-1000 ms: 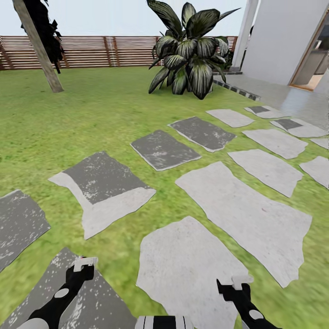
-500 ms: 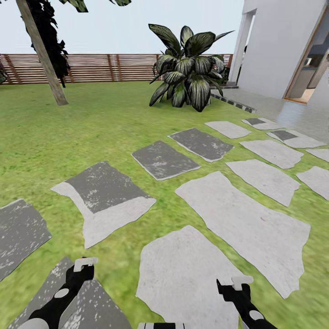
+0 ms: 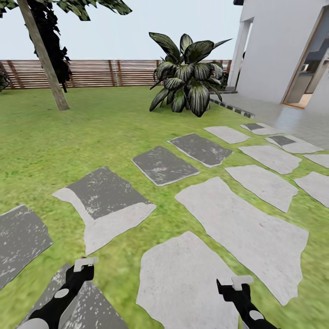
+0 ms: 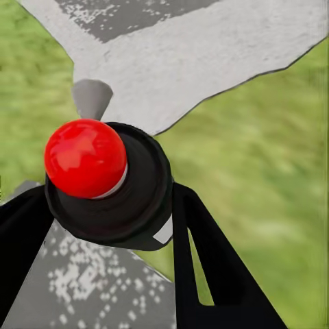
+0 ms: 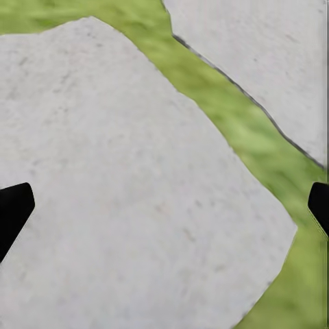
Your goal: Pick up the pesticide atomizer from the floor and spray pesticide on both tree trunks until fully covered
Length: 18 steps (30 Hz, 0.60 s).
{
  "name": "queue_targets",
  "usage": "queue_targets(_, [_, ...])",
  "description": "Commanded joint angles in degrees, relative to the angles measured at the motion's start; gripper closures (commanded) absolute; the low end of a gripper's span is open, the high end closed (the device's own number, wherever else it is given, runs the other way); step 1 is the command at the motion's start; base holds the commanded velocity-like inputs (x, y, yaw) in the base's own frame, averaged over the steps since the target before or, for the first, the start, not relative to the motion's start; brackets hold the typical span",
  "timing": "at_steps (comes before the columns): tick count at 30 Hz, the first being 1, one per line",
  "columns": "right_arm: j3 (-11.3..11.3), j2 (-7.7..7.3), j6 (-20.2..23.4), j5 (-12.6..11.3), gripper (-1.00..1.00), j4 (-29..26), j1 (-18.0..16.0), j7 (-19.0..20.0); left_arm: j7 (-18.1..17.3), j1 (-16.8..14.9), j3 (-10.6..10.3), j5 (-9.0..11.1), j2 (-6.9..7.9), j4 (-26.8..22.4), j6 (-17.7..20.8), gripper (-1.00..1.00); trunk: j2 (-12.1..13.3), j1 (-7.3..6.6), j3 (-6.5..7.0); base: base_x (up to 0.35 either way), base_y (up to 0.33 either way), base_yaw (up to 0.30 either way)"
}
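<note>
The pesticide atomizer (image 4: pixel 103 179), a black body with a shiny red round knob and a small grey cone nozzle, sits between the black fingers of my left gripper (image 3: pixel 81 270), which is shut on it. Low over a pale paving slab, my right gripper (image 3: pixel 238 286) hangs open with nothing between its widely spread fingertips (image 5: pixel 15 209). Both arms are held low at the near edge of the head view, above the green grass floor (image 3: pixel 105 119). Trees are in view at the far left.
Grey and pale stepping slabs (image 3: pixel 242 224) run from near me toward the white house (image 3: pixel 278 50) at right. A broad-leaved dark plant (image 3: pixel 187 75) stands ahead. A thin leaning pale trunk (image 3: pixel 43 57) with a black tree behind is far left. A brown slat fence (image 3: pixel 105 73) closes the lawn.
The whole head view has shifted: the camera tilted upward, showing more sky and foliage at top left. Both arms keep the same pose, and the left gripper still holds the atomizer.
</note>
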Motion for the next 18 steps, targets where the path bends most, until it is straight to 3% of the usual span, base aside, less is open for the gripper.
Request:
queue_targets(1, [0.0, 0.0, 0.0, 0.0, -1.0, 0.0, 0.0, 0.0, 0.0, 0.0, 0.0, 0.0, 0.0, 0.0, 0.0, 1.0, 0.4, -0.22, 0.28, 0.0, 0.0, 0.0])
queue_targets(12, [0.0, 0.0, 0.0, 0.0, -1.0, 0.0, 0.0, -0.1, 0.0, 0.0, 0.0, 0.0, -0.05, 0.0, -0.1, 1.0, 4.8, -2.64, 3.23, 0.0, 0.0, 0.0])
queue_targets(18, [0.0, 0.0, 0.0, 0.0, -1.0, 0.0, 0.0, -0.1, 0.0, 0.1, 0.0, 0.1, -0.05, 0.0, -0.1, 1.0, 4.8, -2.64, 3.76, 0.0, 0.0, 0.0])
